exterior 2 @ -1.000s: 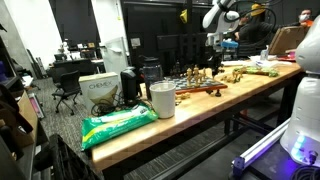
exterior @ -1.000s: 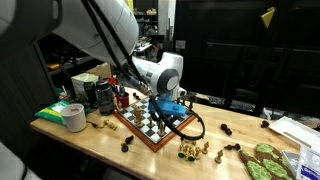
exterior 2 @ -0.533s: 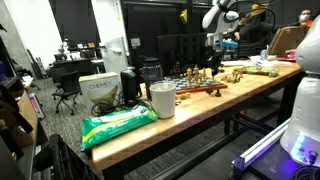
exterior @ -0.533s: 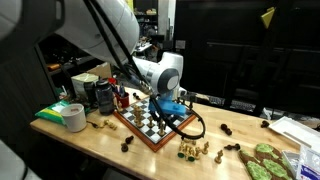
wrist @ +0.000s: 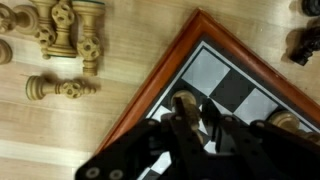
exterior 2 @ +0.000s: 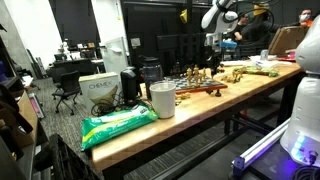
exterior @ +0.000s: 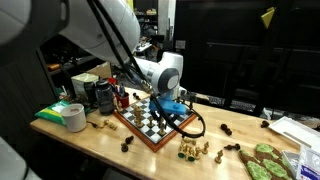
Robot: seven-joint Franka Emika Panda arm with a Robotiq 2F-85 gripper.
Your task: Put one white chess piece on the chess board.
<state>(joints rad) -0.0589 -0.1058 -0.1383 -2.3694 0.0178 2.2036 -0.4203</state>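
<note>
In an exterior view: chess board (exterior: 148,127) flat on the wooden table (exterior: 100,152), mid-frame. Gripper (exterior: 166,110) low over the board's 2 o'clock part, under the white arm (exterior: 155,70); jaw gap not readable from here. Pale chess pieces (exterior: 192,150) grouped on the table at 4 o'clock of the board, outside its frame. White cup (exterior: 72,117) well apart at 9 o'clock.

In an exterior view along the table: chess board (exterior 2: 203,90) far down the tabletop, seen nearly edge-on. Gripper (exterior 2: 216,45) above it at 12 o'clock, too small to judge. Green bag (exterior 2: 118,124) much nearer the camera, at 8 o'clock of the board.

Wrist view: gripper (wrist: 200,125) in from 6 o'clock, dark fingers (wrist: 215,128) close together over the checkered squares just inside the reddish-brown frame (wrist: 160,80). Single pale piece (wrist: 185,103) right at the fingertips; clamped or merely beside them, cannot tell. Pale chess pieces (wrist: 65,25) lying on bare wood at 10 o'clock, off the board. Toppled piece (wrist: 60,88) on its side at 9 o'clock. Dark piece (wrist: 305,45) at 2 o'clock, outside the frame.
</note>
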